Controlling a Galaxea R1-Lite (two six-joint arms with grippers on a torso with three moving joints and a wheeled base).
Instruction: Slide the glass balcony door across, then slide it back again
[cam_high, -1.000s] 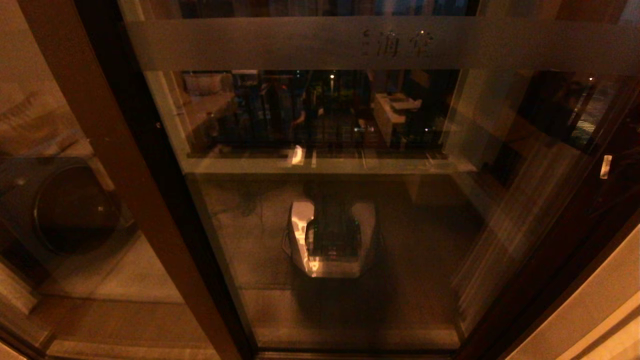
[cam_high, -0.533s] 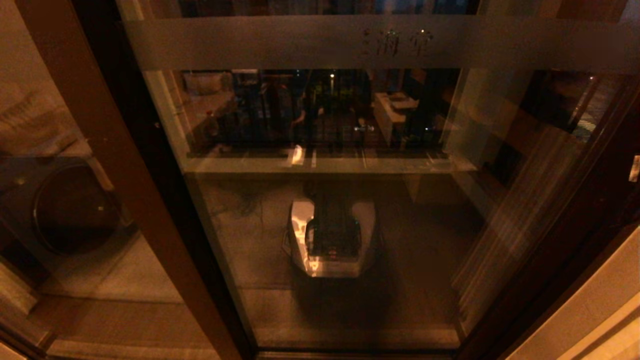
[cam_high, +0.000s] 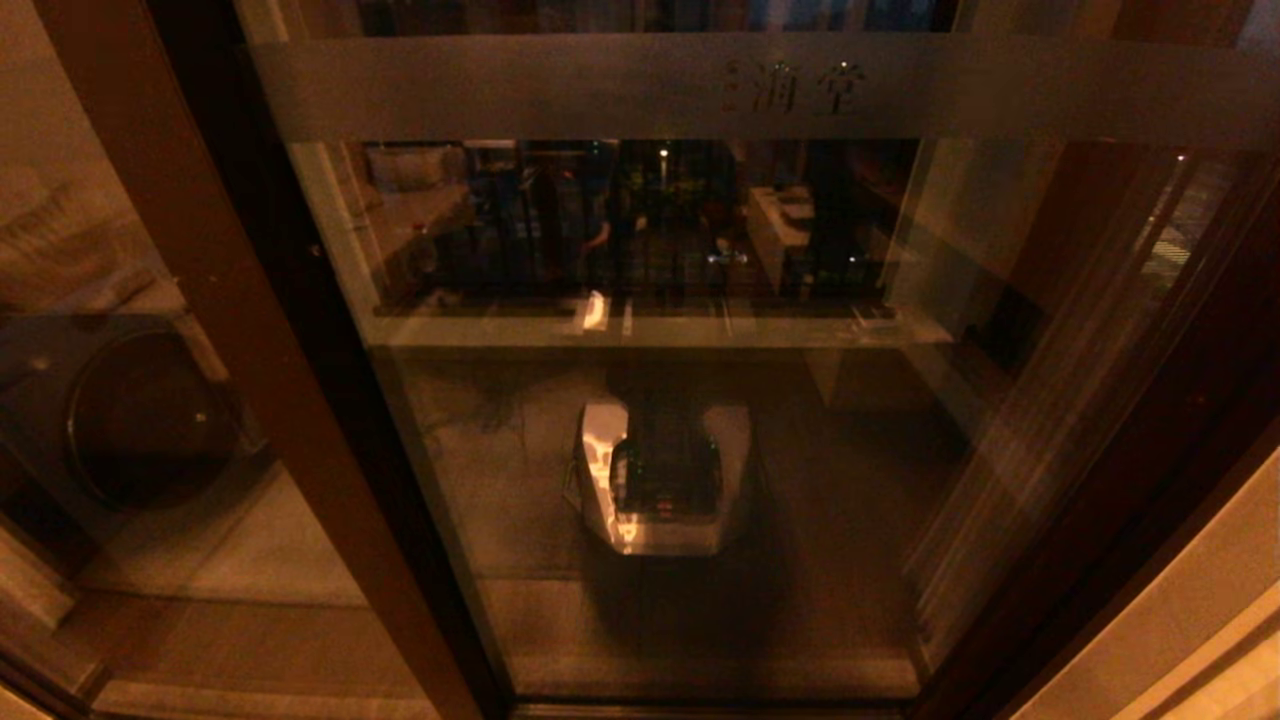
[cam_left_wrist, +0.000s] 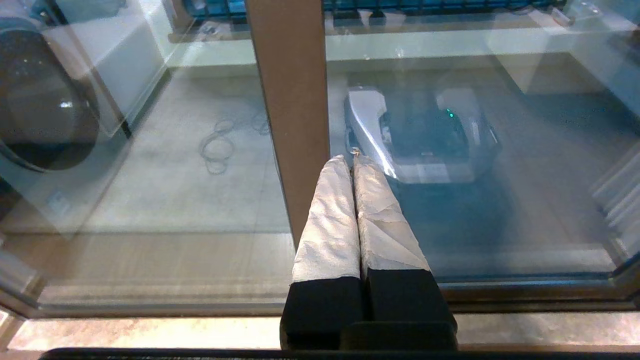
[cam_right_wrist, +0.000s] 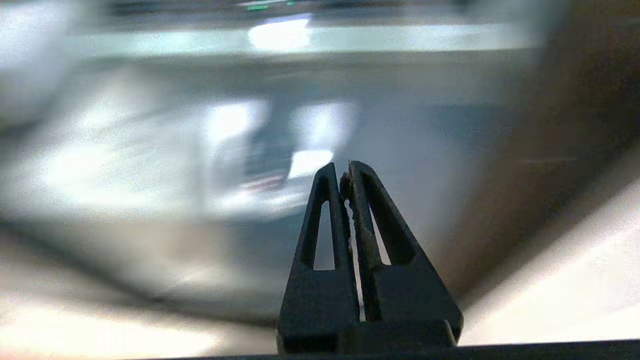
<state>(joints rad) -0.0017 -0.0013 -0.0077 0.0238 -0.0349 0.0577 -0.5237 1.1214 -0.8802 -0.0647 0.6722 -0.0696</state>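
The glass balcony door (cam_high: 650, 450) fills the head view, with a frosted band and small characters (cam_high: 795, 88) near its top and a reddish-brown frame post (cam_high: 230, 300) on its left. Neither gripper shows in the head view. In the left wrist view my left gripper (cam_left_wrist: 352, 160) is shut and empty, its white-wrapped fingers (cam_left_wrist: 330, 225) lying beside the brown post (cam_left_wrist: 290, 100) and over the glass (cam_left_wrist: 500, 210). My right gripper (cam_right_wrist: 345, 172) is shut on nothing, close to the glass, with the dark door frame (cam_right_wrist: 555, 150) to one side. The handle slot is not visible.
A washing machine (cam_high: 130, 420) stands behind the fixed glass panel on the left, and also shows as the washing machine (cam_left_wrist: 40, 115) in the left wrist view. A white and black machine shape (cam_high: 660, 480) shows in the glass. A pale wall (cam_high: 1180, 620) borders the right frame.
A small pale piece beside the right-hand frame moved right and left the head view. Reflections at the right of the glass shifted. The frosted band's characters stayed in place.
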